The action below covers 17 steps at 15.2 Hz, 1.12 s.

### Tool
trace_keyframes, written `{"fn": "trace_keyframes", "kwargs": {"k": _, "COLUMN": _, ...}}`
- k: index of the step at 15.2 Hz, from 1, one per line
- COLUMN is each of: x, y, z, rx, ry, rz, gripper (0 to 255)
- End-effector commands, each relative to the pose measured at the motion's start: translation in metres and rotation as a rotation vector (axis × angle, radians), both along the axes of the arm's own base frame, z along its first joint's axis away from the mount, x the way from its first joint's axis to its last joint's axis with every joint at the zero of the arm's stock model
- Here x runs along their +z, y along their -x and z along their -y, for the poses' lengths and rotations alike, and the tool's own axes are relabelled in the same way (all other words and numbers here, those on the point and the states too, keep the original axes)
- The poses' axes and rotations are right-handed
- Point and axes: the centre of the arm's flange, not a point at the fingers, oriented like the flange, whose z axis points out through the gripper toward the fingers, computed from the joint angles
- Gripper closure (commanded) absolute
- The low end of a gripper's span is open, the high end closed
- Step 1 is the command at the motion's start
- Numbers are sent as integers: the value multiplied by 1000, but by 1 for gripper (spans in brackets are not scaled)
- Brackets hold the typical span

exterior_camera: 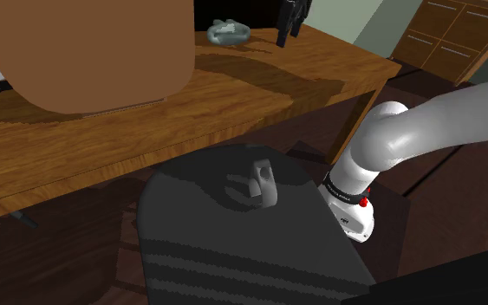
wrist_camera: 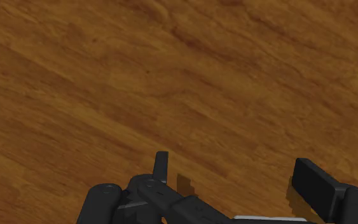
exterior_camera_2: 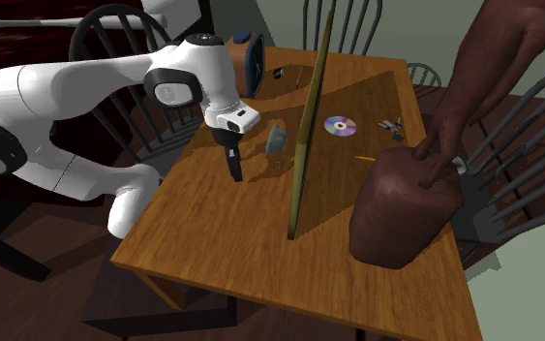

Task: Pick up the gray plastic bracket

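One table. One arm, with one gripper of two fingers. One bracket. One disc. One pencil. One thin upright board. One big brown thing. One blue-and-orange thing, kind unclear. One small dark heap, its pieces too small to count. At least three chairs stand round the table in the second exterior view: a chair at 10 o'clock, a chair at 12, a chair at 3. One cabinet at 1 o'clock in the shoulder view.
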Motion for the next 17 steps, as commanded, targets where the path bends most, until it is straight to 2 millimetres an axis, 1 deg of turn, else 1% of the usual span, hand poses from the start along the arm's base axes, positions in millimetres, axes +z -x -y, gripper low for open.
{"fn": "trace_keyframes", "kwargs": {"k": 1, "x": 0, "y": 0, "z": 0, "rx": 0, "ry": 0, "rz": 0, "gripper": 0}}
{"fn": "trace_keyframes", "kwargs": {"k": 5, "x": 17, "y": -37, "z": -34, "rx": -126, "ry": -29, "rz": -15, "gripper": 0}}
{"fn": "trace_keyframes", "kwargs": {"k": 8, "x": 30, "y": -67, "z": -57, "rx": -220, "ry": -51, "rz": -26, "gripper": 0}}
{"fn": "trace_keyframes", "kwargs": {"k": 12, "x": 47, "y": -111, "z": -81, "rx": -346, "ry": -80, "rz": -41, "gripper": 0}}
{"fn": "trace_keyframes", "kwargs": {"k": 15, "x": 59, "y": -145, "z": -95, "rx": -437, "ry": -101, "rz": -52, "gripper": 0}}
{"fn": "trace_keyframes", "kwargs": {"k": 17, "x": 49, "y": -145, "z": -95, "rx": -437, "ry": -101, "rz": -52, "gripper": 0}}
